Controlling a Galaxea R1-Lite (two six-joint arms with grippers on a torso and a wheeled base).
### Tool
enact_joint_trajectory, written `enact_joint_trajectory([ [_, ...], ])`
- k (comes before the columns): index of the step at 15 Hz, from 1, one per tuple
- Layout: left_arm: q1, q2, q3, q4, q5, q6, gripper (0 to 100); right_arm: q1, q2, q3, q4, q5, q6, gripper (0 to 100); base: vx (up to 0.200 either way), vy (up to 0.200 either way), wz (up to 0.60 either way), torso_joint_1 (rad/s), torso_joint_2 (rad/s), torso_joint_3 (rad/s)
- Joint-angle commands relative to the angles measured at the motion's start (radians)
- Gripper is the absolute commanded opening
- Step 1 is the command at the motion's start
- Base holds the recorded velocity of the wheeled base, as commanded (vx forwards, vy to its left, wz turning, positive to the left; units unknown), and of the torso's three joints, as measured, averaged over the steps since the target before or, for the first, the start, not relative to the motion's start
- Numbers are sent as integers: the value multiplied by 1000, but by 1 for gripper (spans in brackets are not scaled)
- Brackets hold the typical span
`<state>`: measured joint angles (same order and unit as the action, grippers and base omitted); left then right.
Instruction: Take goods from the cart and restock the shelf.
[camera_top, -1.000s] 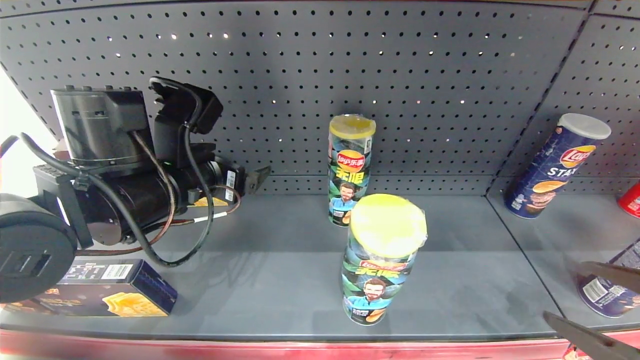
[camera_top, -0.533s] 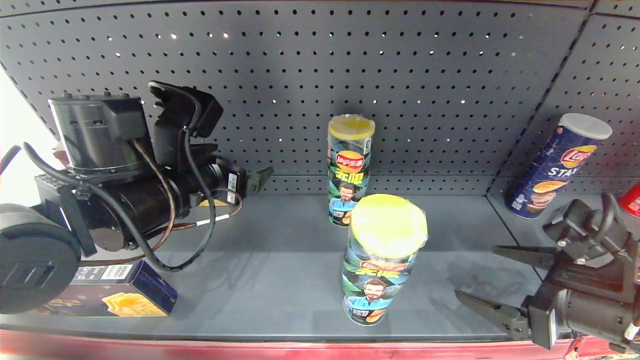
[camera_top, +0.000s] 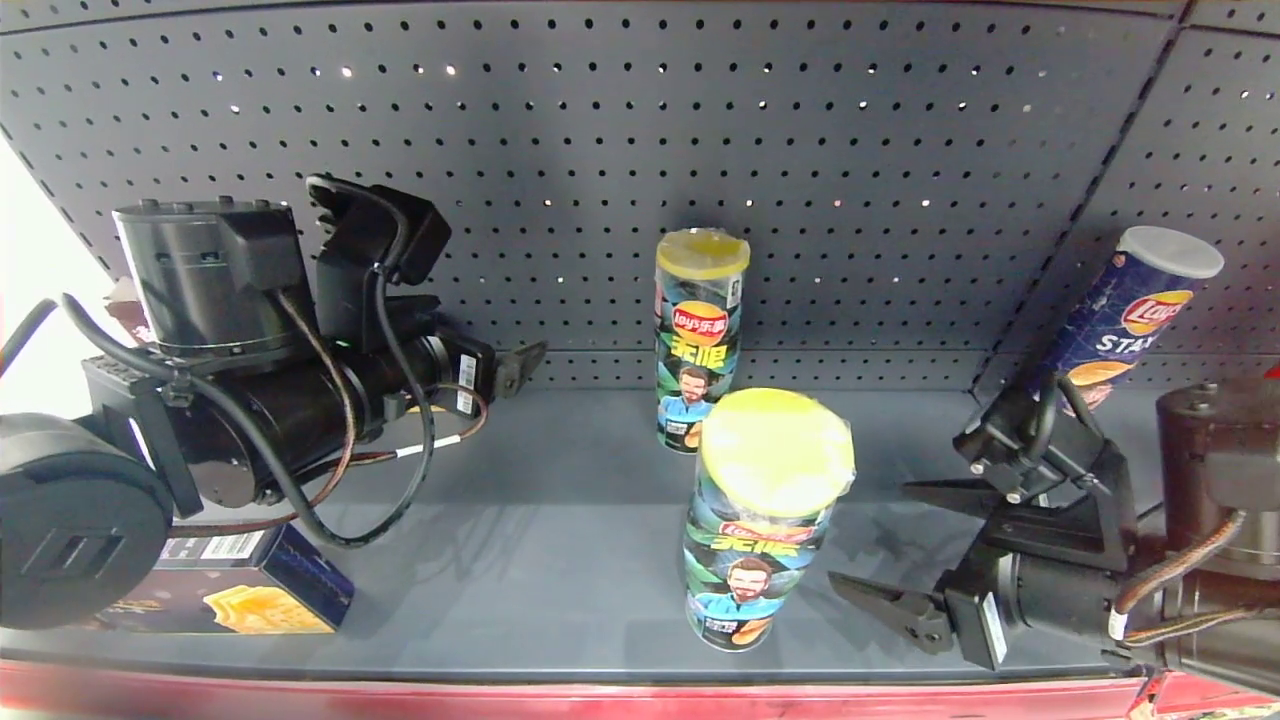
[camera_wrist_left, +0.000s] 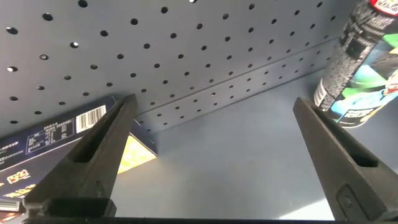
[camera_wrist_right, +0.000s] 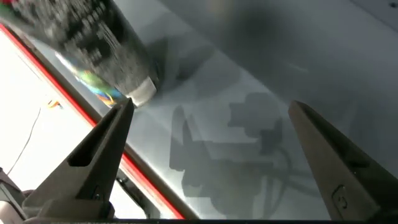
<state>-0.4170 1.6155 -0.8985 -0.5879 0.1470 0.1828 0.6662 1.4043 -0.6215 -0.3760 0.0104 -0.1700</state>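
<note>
Two green chip cans with yellow lids stand upright on the grey shelf: a front can near the shelf edge and a back can by the pegboard. My right gripper hovers low just right of the front can, open and empty, its fingers pointing at the can. In the right wrist view the right gripper is spread wide, with the front can beyond one finger. My left gripper sits at the shelf's back left, open and empty. The left wrist view shows the left gripper with a green can off to one side.
A dark blue snack box lies at the shelf's front left, another box against the pegboard. A blue chip can leans in the neighbouring right bay. A red lip runs along the shelf front. Bare shelf lies between the left gripper and the cans.
My right arm has come in from the lower right and moved left toward the front can, fingers open. The left arm has barely shifted. Both cans stay put.
</note>
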Motion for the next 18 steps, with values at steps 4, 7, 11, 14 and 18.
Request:
enact_joint_trajectory([
  [4, 3, 3, 1, -1, 0, 0, 100, 39, 71, -50, 0, 2, -2, 100, 0, 0, 0, 0, 0, 0],
  [7, 3, 4, 1, -1, 0, -2, 100, 49, 90, -63, -4, 2, -2, 100, 0, 0, 0, 0, 0, 0],
  [11, 3, 12, 1, -1, 0, 0, 100, 53, 88, -50, -4, 0, -2, 100, 0, 0, 0, 0, 0, 0],
  [14, 3, 12, 1, -3, 0, 0, 100, 52, 56, -12, -4, 2, -2, 100, 0, 0, 0, 0, 0, 0],
  [18, 3, 17, 0, -3, 0, -2, 100, 52, 78, -37, -4, 2, -2, 100, 0, 0, 0, 0, 0, 0],
])
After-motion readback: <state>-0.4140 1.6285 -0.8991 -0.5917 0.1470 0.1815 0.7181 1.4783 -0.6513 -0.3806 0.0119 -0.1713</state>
